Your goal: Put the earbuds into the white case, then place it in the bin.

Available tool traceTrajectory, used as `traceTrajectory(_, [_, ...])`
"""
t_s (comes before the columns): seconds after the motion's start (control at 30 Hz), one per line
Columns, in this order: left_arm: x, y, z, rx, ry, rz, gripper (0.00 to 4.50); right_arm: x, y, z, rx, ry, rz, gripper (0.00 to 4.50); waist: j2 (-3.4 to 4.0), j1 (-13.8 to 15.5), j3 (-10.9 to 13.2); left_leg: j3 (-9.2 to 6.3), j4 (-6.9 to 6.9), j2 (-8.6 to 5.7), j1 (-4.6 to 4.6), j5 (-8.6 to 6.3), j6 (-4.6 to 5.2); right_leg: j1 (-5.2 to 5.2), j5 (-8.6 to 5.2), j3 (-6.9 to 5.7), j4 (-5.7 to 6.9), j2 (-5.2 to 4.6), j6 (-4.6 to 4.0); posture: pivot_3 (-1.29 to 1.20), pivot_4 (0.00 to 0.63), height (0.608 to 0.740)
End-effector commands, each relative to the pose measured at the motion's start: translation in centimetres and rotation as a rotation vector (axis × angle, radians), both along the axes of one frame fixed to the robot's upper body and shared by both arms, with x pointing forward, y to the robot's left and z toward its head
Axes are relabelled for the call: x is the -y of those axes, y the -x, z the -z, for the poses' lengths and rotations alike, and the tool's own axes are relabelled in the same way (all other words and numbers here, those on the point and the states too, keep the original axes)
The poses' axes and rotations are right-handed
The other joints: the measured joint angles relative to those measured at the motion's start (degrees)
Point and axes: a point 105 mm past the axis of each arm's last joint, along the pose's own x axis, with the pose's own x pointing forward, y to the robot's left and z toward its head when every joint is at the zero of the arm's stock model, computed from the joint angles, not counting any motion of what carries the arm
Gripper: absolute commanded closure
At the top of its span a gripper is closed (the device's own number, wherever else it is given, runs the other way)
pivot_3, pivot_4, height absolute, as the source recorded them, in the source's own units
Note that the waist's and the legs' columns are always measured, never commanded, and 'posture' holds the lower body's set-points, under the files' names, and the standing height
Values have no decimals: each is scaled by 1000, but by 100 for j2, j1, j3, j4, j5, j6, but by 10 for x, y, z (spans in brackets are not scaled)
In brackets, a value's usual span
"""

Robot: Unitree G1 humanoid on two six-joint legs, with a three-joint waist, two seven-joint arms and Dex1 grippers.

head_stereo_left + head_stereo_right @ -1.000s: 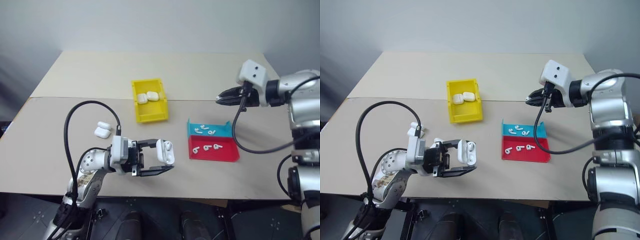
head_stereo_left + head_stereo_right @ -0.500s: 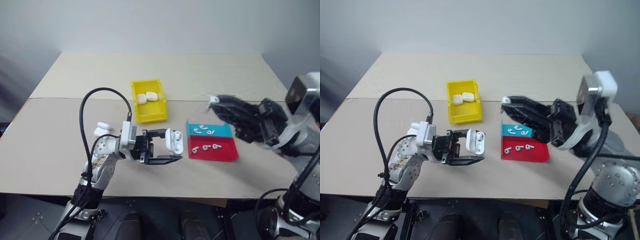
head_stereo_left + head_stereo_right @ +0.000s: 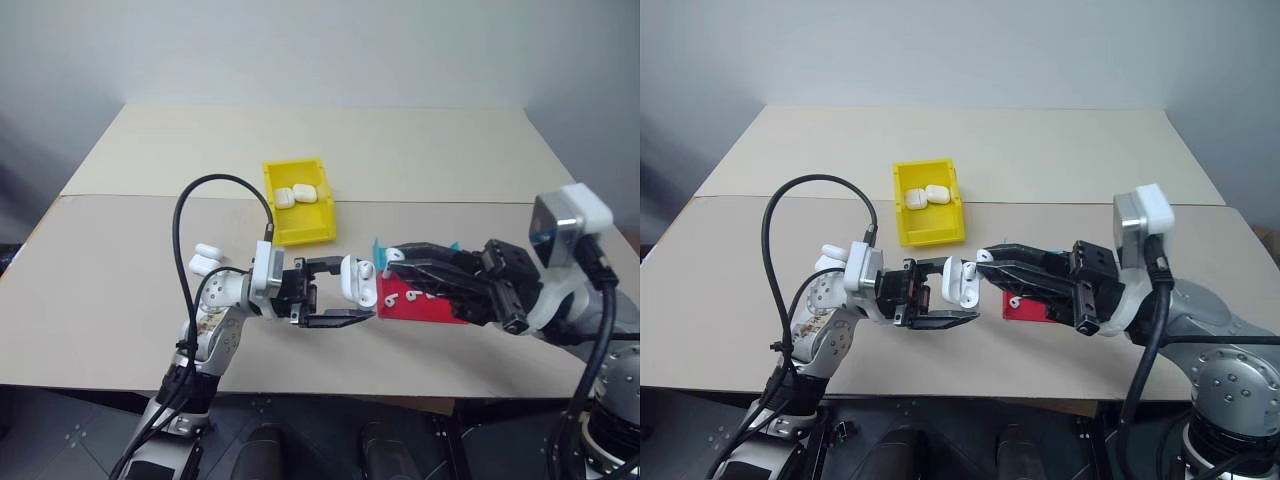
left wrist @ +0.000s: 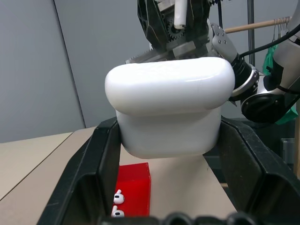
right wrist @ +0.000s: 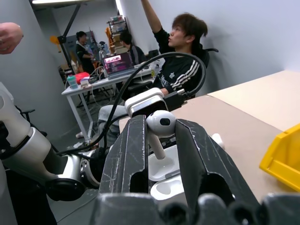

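My left gripper (image 3: 350, 290) is shut on the white case (image 3: 357, 283), holding it above the table's middle with its lid open. In the left wrist view the case (image 4: 168, 108) sits between both fingers (image 4: 89, 178). My right gripper (image 3: 392, 263) is shut on one of the earbuds (image 5: 159, 129), whose stem points down over the open case (image 5: 166, 180). The fingertips are right at the case's open side. More earbuds (image 3: 392, 298) lie in the red tray (image 3: 400, 308). The yellow bin (image 3: 285, 235) stands further back on the table with two white cases (image 3: 295, 195) inside.
Two more white cases (image 3: 207, 258) lie on the table to the left of my left arm. A sliver of the blue tray (image 3: 378, 250) shows behind the red one. Several people (image 5: 180, 61) are at a desk beyond the table.
My right arm has swung in from the far right and brought the earbud up to the case. The left gripper with the case has edged right, toward the trays.
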Motion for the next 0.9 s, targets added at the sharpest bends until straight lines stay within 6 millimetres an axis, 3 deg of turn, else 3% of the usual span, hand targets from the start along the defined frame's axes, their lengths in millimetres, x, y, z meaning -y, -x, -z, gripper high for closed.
traceTrajectory(0.03, [5,3,-8,51,8,14,1731,-5,7,-1,55,21,-16,3553,0,-1,0,0,0,0,0,0,0,0,0,0,0,0,0,0,150,740])
traceTrajectory(0.9, [6,2,-8,60,3,11,1731,-7,-2,21,63,89,9,3553,-1,1,0,0,0,0,1,0,0,1,0,0,-3,0,0,0,150,740])
